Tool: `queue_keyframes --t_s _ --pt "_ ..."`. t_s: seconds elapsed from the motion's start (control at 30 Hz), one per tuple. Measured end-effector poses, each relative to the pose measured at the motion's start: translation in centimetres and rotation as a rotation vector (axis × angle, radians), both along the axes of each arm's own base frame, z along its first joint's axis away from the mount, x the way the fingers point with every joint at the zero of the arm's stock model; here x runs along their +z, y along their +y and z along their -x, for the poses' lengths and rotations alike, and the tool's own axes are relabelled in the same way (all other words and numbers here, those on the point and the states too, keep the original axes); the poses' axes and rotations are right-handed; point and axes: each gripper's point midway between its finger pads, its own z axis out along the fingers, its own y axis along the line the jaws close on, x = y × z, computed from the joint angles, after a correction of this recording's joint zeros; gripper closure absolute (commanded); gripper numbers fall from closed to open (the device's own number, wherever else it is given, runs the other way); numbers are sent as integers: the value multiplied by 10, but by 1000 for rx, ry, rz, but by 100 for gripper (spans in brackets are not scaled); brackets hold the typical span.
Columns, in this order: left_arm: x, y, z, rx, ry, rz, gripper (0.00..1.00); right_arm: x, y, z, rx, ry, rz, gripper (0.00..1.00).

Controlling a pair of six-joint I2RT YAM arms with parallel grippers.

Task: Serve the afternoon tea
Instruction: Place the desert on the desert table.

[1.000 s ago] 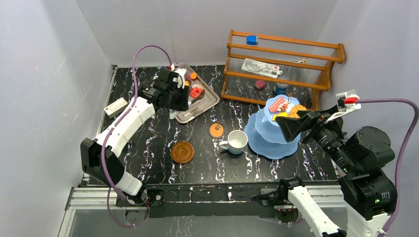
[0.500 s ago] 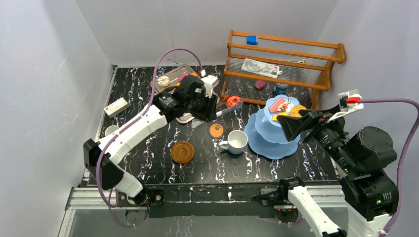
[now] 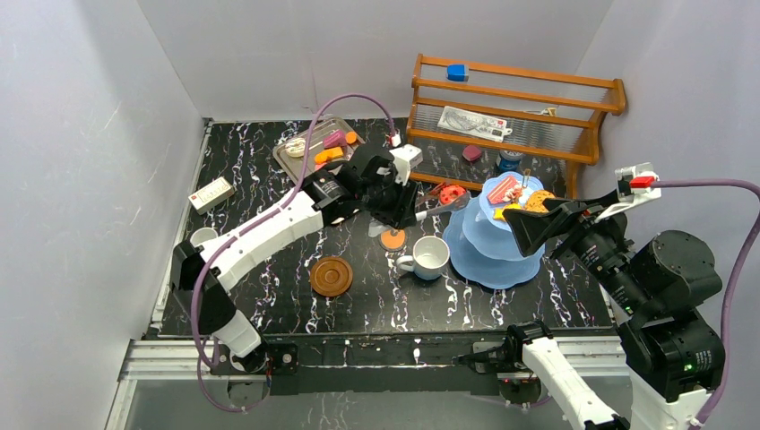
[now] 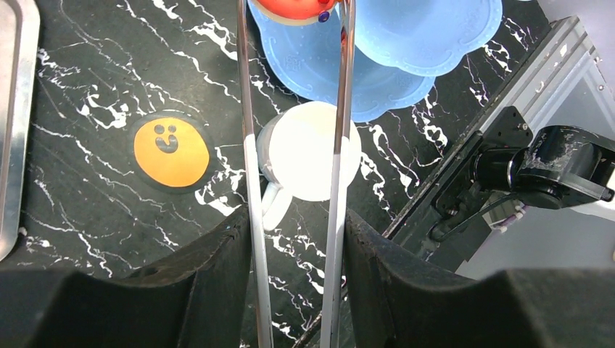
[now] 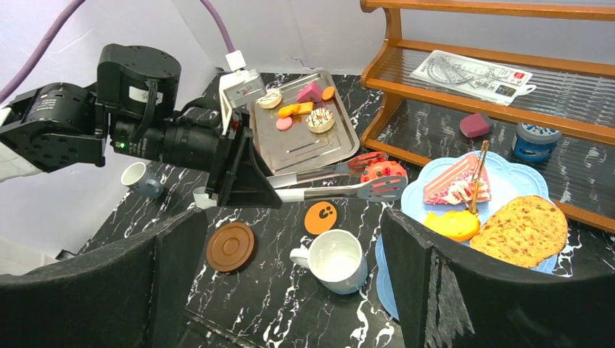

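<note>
Swung right from the tray, left gripper clamps tongs pinching the red donut at centre frame, tongs pointing right toward the blue stand just beyond; right gripper gapes empty.

3 plain pale grey walls enclose the scene: the back wall far beyond the left gripper, the left wall out to its left, and the right wall beside the right gripper. Under both grippers lies a black marble-look table with white veins. Beyond the right gripper stands a wooden rack with ribbed clear shelves. An aluminium rail edges the table's near side. The light is soft and even.
</note>
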Motion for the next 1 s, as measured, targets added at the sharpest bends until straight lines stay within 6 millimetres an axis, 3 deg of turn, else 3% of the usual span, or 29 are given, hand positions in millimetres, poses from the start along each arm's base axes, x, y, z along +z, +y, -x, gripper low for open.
queue_keyframes --t_s 0.33,1.0 --pt "1 -32 -2 -62 -5 38 67 0 0 0 0 0 -1 1" --pt "-19 -76 5 -189 -41 14 65 0 0 0 1 2 -5 2"
